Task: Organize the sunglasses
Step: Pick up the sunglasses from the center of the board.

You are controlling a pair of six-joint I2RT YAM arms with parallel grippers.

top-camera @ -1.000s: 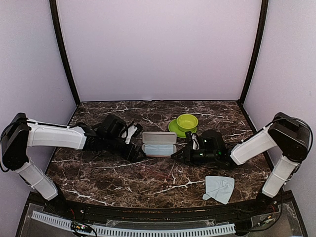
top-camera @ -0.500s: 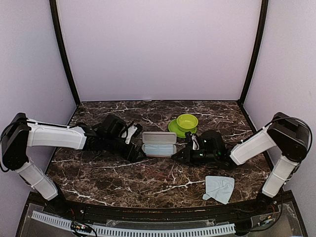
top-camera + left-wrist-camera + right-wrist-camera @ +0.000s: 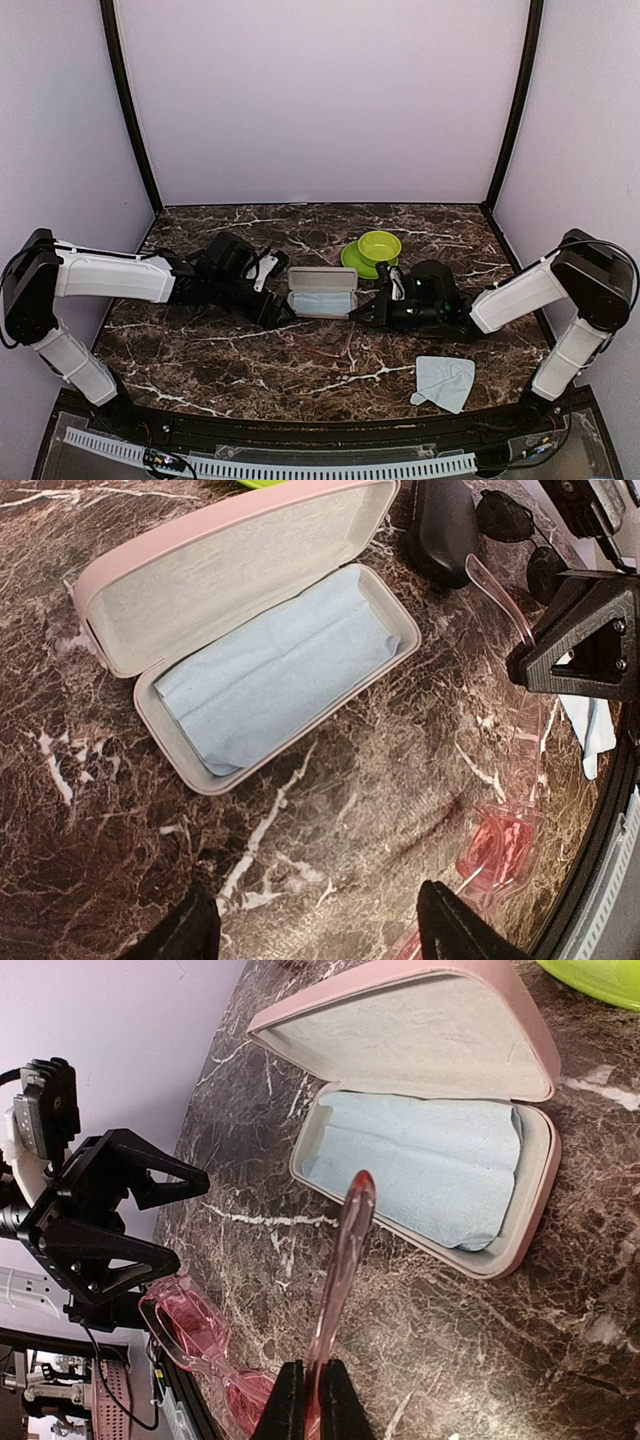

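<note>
Pink case [image 3: 250,570] lies open holding blue cloth [image 3: 270,670]; right gripper [image 3: 305,1385] pinches pink sunglasses [image 3: 340,1260], left gripper [image 3: 315,905] gapes wide.

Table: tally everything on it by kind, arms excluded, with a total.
Sunglasses: 2 (red-pink sunglasses, black sunglasses)
Cases: 2 (pink case, black case)
Cloths: 2 (blue cloth inside the pink case, loose cloth)
Green dishes: 2 (bowl, plate)
Total: 8

Lilac walls [image 3: 320,100], dark marble tabletop [image 3: 250,372]
</note>
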